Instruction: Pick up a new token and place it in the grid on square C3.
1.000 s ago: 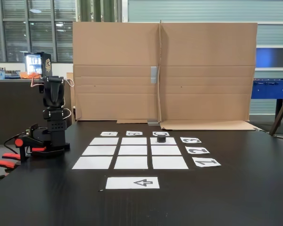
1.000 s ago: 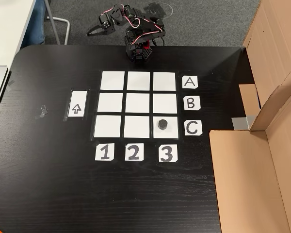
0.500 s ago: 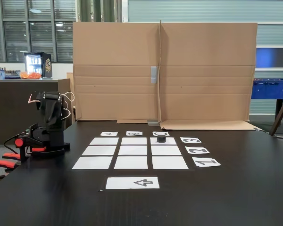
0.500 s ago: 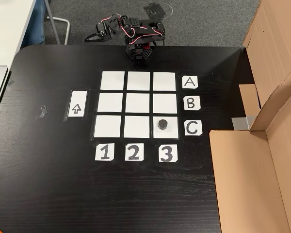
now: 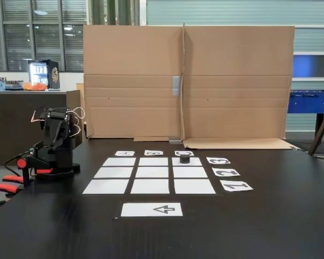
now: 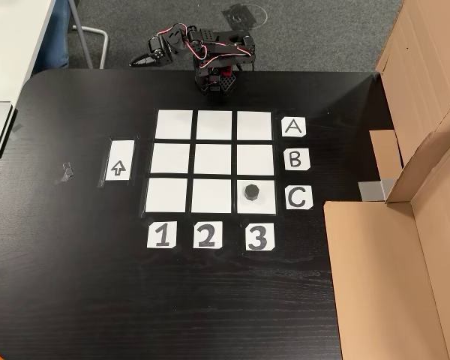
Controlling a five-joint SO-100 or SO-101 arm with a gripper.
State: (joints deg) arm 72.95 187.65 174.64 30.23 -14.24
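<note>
matt black token [image 6: 250, 193] on white paper grid [image 6: 214, 160]; dark wood-grain table [image 6: 75, 285]; brown cardboard [image 5: 186, 81].

surface: black table [image 6: 75, 285] | on it: grid [image 6: 214, 161], label cards [image 6: 205, 235], arrow sheet [image 6: 118, 162], cardboard [image 6: 382, 277]

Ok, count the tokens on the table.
1. The token sits on square C3, the grid corner beside the C and 3 cards. No others visible.

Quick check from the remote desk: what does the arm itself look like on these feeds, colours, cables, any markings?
The arm is built of black, blocky segments, with thin red and white cables looping over the top. Its base carries red-orange parts. The gripper is black and tapers to a point. No markings are legible.
</note>
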